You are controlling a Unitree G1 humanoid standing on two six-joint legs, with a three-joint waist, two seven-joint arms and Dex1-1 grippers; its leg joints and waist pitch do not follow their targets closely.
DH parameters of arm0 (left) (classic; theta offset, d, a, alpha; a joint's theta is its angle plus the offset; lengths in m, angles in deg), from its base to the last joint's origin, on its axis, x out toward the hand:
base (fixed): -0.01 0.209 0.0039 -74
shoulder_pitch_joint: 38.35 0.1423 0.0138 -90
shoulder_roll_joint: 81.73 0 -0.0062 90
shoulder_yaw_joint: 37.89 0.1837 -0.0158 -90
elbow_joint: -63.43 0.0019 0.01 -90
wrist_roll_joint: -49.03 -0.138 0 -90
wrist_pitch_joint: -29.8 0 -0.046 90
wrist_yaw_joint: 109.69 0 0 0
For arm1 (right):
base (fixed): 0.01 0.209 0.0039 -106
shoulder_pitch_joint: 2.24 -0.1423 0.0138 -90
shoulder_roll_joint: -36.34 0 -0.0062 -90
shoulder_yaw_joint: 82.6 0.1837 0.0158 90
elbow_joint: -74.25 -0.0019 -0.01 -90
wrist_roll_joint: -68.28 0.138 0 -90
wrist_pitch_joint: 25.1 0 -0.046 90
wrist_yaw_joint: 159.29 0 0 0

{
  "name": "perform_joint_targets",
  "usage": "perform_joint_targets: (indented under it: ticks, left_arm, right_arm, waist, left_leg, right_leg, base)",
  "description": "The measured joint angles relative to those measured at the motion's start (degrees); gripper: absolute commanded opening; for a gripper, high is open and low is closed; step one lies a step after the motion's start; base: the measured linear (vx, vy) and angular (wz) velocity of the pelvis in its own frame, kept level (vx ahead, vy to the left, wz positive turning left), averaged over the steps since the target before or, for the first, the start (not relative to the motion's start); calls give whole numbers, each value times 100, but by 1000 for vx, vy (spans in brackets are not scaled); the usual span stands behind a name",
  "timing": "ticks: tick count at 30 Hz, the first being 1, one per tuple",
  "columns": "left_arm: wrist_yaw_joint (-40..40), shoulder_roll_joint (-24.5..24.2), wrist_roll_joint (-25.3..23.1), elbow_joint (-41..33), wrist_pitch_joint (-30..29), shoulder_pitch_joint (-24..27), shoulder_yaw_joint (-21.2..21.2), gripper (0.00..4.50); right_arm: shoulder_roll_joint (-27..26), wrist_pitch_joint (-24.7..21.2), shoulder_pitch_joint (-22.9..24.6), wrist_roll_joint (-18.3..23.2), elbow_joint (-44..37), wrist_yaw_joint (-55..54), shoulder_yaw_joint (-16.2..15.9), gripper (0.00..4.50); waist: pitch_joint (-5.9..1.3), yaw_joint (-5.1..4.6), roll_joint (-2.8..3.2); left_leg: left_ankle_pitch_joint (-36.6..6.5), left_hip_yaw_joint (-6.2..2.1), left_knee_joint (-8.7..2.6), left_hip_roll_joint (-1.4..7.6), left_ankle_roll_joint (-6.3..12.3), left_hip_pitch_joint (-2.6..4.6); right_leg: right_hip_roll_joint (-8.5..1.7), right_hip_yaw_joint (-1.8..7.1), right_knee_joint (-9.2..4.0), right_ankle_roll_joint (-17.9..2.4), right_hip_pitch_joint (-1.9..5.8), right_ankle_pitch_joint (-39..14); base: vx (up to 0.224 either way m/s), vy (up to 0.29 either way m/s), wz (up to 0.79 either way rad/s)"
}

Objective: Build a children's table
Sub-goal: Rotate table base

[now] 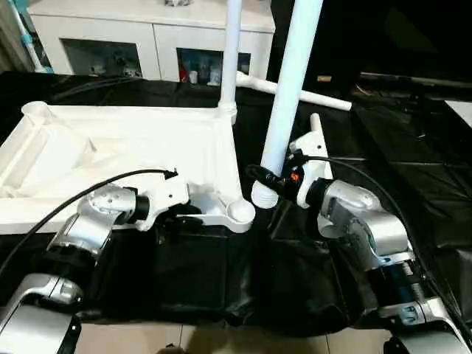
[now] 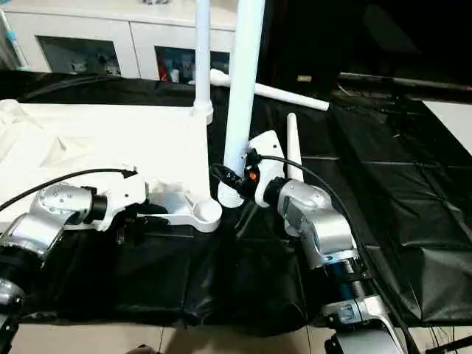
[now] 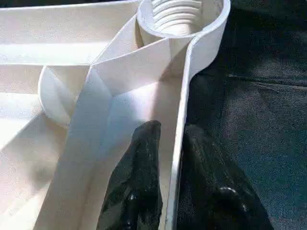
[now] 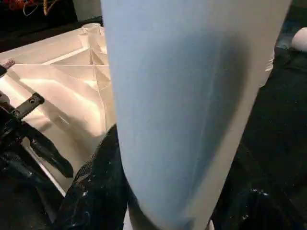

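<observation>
A black cloth [image 1: 221, 280] covers my work surface, creased and wrinkled, reaching the near edge. At the far side I see a white cabinet [image 1: 151, 33] with glass doors; small items sit behind the glass.

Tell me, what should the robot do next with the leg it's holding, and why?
Probably shift the leg in the right gripper left, over the near corner socket. Its end hangs beside that empty socket, while the left gripper straddles the tabletop rim.

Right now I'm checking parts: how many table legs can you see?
4: one upright in the tabletop's far corner socket, one held upright by the right gripper, two lying on the black cloth.
</observation>
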Motion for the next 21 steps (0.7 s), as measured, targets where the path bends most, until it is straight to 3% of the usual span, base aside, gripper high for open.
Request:
perform_joint_targets:
  ticks: [5, 12, 15, 21]
  left_arm:
    - [-50, -10, 0, 380, 145, -180, 4, 102]
    - [-291, -74, 2, 569, 197, -302, 48, 34]
    - [-435, -130, -1, 580, 190, -317, 59, 20]
    - [-519, -77, 117, 328, -192, -222, 41, 0]
  right_arm:
    - [0, -1, 0, -19, -1, -5, 0, 185]
    - [0, -2, 0, -21, -1, -4, 0, 185]
    - [2, -4, 1, -21, -1, 2, 0, 185]
    - [-59, -194, -3, 67, -8, 33, 18, 185]
  waist:
    - [3, -4, 5]
    - [15, -20, 23]
    - [16, -68, 25]
    - [19, -88, 37]
  left_leg:
    - [0, -1, 0, 0, -1, 1]
    - [0, -1, -1, 1, -1, 1]
    - [0, 0, -1, 0, -1, 0]
    - [-1, 5, -14, 0, -1, 0]
  right_leg:
    - [0, 0, 1, 0, 0, 1]
    - [1, 0, 1, -1, 0, 1]
    - [1, 1, -1, -1, -1, 1]
    - [1, 3, -8, -1, -3, 0]
  base:
    - [0, 0, 0]
    - [0, 0, 0]
    - [0, 0, 0]
    - [0, 0, 0]
